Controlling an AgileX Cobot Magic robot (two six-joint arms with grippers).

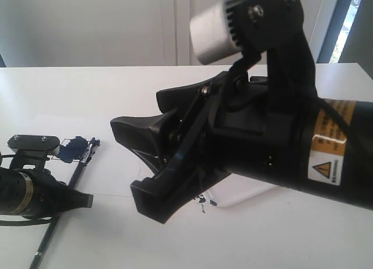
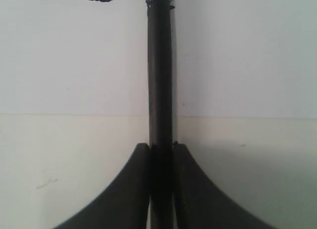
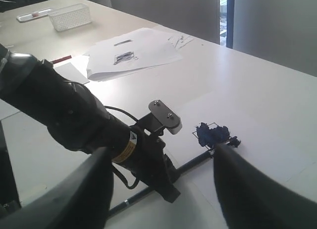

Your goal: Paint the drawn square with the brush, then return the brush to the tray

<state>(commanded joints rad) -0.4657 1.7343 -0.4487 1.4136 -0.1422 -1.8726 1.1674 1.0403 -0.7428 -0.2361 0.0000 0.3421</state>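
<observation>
Grips the brush [image 1: 80, 169] in the left gripper [image 1: 81, 199]: fingers [image 2: 131, 189] shut on both sides of the black handle, with no gap in the left wrist view. Holds the handle on a slant running away from the square [image 1: 73, 148], with the silver ferrule and tip right at the square's edge; cannot tell whether the bristles touch the paper [image 1: 111, 176]. Grips about midway along the handle, near the square, over the paper's edge.

On the sheet, the square: thin pen lines, tilted, mostly covered by a ragged blue-black blotch, with a few small splashes just beside it.

Spreads the right gripper [image 1: 129, 170] wide, with nothing between its fingers [image 3: 247, 189]. Hangs it to the right of the square in the exterior view, well apart from it, close to the camera and raised above the table [image 1: 58, 94]. Looks down between those fingers, in the right wrist view, on the square, the brush and the left arm [image 3: 59, 115].

To the right of the square in the exterior view, well apart: the tray [image 1: 242, 193], mostly hidden behind the right gripper, with only a glossy white rounded corner visible and small dark marks beside it.

Far beyond the square in the right wrist view, on the same white table: a stack of papers [image 3: 129, 53] and a clear basket [image 3: 69, 16].
</observation>
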